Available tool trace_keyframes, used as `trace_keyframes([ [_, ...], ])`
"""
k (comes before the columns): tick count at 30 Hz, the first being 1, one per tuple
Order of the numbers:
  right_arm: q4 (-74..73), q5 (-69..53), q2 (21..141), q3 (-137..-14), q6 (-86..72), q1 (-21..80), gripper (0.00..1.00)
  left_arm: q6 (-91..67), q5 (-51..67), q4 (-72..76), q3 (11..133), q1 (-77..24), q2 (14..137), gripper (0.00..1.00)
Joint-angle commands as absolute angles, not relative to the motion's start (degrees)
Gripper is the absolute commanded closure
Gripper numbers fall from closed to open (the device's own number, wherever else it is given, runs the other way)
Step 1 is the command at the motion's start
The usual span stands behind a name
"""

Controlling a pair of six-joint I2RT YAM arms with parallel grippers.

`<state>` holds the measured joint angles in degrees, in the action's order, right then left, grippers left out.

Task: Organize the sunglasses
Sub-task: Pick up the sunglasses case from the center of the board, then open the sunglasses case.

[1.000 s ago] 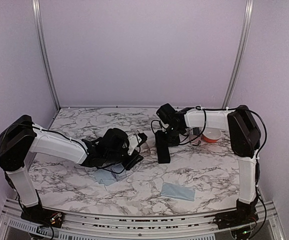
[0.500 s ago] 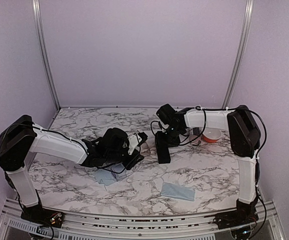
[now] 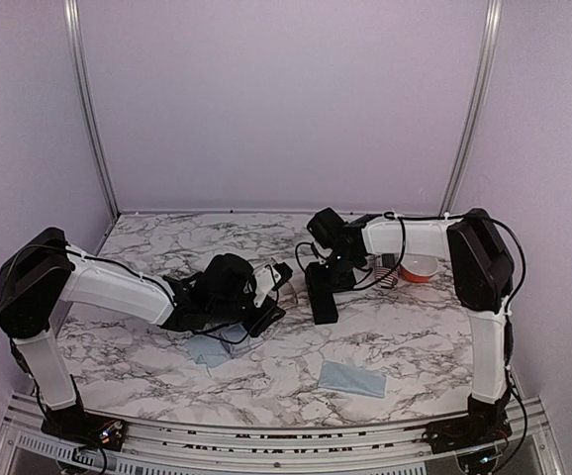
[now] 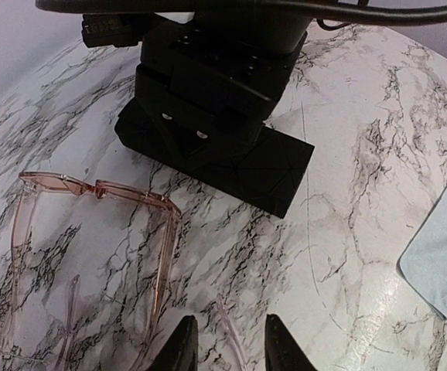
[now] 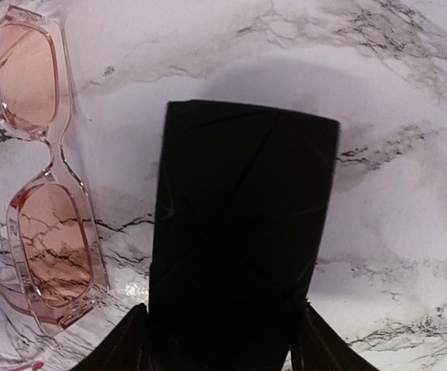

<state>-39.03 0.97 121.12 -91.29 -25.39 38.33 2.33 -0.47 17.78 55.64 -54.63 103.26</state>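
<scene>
Sunglasses (image 5: 52, 158) with pink lenses in a clear plastic frame lie unfolded near the middle of the marble table (image 3: 415, 336); a second pair lies by the blue cloth to their left. At their left, the left claw (image 4: 229, 336) stands narrowly parted astride one temple arm (image 4: 227, 318) of the second pair, not visibly pinching it. Just right of the first pair, the right claw (image 5: 220, 340) grips one end of the closed black case (image 4: 274, 174). Nothing looks stowed yet; folding and casing remain. Since a second ago the right claw has narrowed slightly; the glasses have not moved.
</scene>
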Motion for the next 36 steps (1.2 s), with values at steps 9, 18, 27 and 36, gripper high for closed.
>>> trace_keyframes([
  [9, -41.8, 1.2, 119.1, -93.1, -24.0, 39.5, 0.59, 1.2, 1.1, 19.4, 57.6, -54.3, 104.0, 0.70],
  [18, -35.8, -10.2, 105.9, -82.0, -19.8, 39.4, 0.58, -0.8, 3.7, 19.4, 59.6, -53.4, 103.6, 0.71],
  [27, -29.3, -23.1, 95.9, -70.5, -15.6, 41.1, 0.58, -3.8, 8.2, 19.5, 63.7, -53.2, 105.9, 0.74],
  [36, -26.7, -24.9, 90.2, -66.5, -15.8, 42.0, 0.58, -4.8, 8.1, 19.4, 64.7, -53.2, 108.5, 0.75],
])
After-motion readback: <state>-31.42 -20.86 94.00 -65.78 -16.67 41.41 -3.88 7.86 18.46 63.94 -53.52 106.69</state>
